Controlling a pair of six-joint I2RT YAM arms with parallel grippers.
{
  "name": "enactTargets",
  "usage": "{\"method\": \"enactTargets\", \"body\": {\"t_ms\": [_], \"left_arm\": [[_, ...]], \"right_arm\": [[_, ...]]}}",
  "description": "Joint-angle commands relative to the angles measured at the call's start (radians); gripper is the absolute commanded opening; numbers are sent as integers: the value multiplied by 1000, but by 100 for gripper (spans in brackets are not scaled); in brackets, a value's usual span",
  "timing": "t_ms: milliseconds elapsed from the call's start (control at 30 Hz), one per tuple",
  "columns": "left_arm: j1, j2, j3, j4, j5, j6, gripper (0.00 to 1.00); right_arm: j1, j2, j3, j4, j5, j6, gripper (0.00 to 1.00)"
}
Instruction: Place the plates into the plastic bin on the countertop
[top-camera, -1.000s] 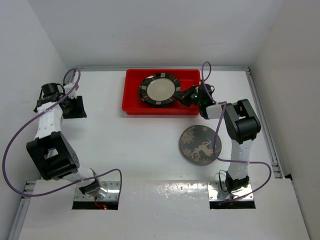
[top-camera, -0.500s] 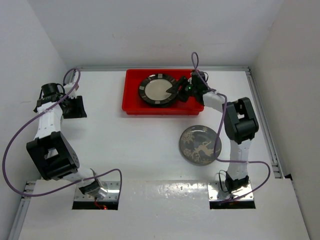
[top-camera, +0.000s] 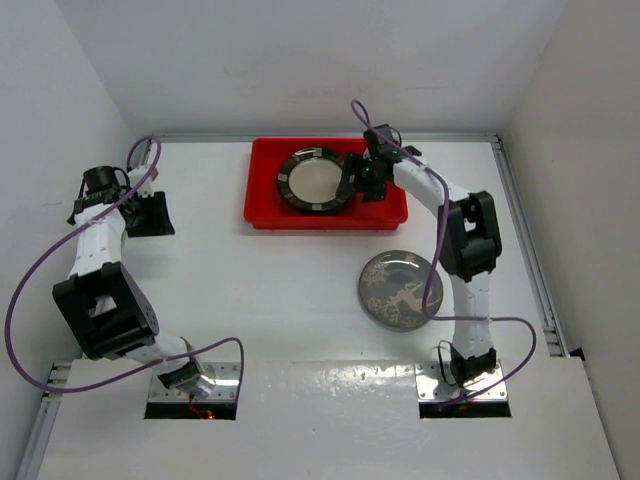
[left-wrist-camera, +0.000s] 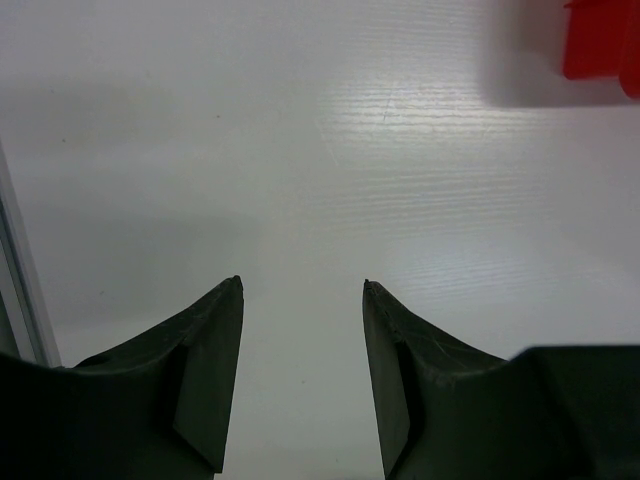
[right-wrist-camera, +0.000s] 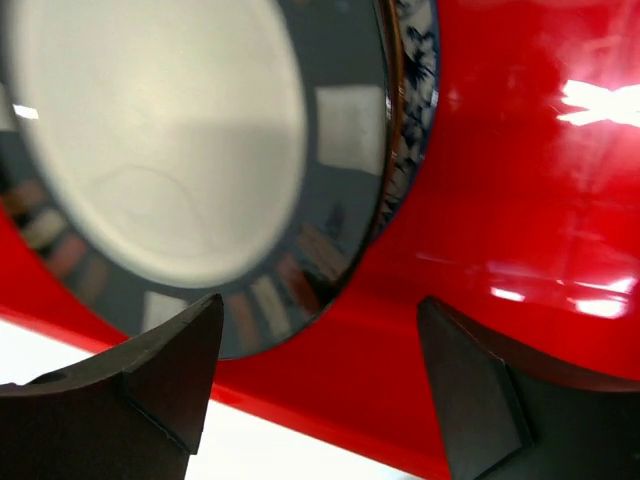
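The right gripper (right-wrist-camera: 320, 305) hangs low over the red plastic bin (top-camera: 265, 200). Its two dark fingers (right-wrist-camera: 170, 380) are spread wide apart and hold nothing. In the right wrist view, the near rim of a cream plate with a dark striped rim (right-wrist-camera: 150, 150) shows between and just beyond the fingertips. Whether either finger touches the plate cannot be told. The edge of a blue-and-white floral plate (right-wrist-camera: 415, 100) peeks out from under the striped one, so the striped plate lies on top of it. Glossy red bin floor fills the rest of that view.

From above, the right arm reaches forward from its base, and its gripper sits at the right edge of the striped plate. The plates lie near the middle of the bin. The bin stands at the far middle of the white countertop (top-camera: 250, 290), its long side running along the back rail.

A grey plate with a white deer (top-camera: 395, 290) lies flat on the countertop, nearer than the bin and well apart from it, just beside the right arm's upright links.

The left gripper (left-wrist-camera: 302, 285) is far off at the left side, its jaws parted and empty over bare countertop. A corner of the red bin shows at the top right of the left wrist view, and a metal rail (left-wrist-camera: 15, 280) runs along its left edge.
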Motion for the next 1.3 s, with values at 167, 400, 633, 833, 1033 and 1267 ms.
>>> {"method": "enactTargets", "body": {"t_ms": [167, 400, 633, 833, 1033, 1267], "left_arm": [[13, 5, 14, -1, 26, 4, 53], [13, -23, 14, -1, -9, 4, 53], [13, -33, 34, -11, 24, -5, 53], [-7, -47, 53, -32, 34, -5, 53], [-16, -96, 53, -41, 64, -5, 53], [-16, -144, 53, -41, 64, -5, 53]], "right_arm": [[13, -85, 28, -91, 91, -148, 77], [-135, -586, -473, 30, 53, -132, 92], [-394, -943, -988, 12, 9, 89, 96], [-499, -1091, -1239, 45, -5, 172, 84], [-557, -1086, -1337, 68, -70, 218, 75], [-577, -965, -1419, 188, -166, 246, 52]]}}
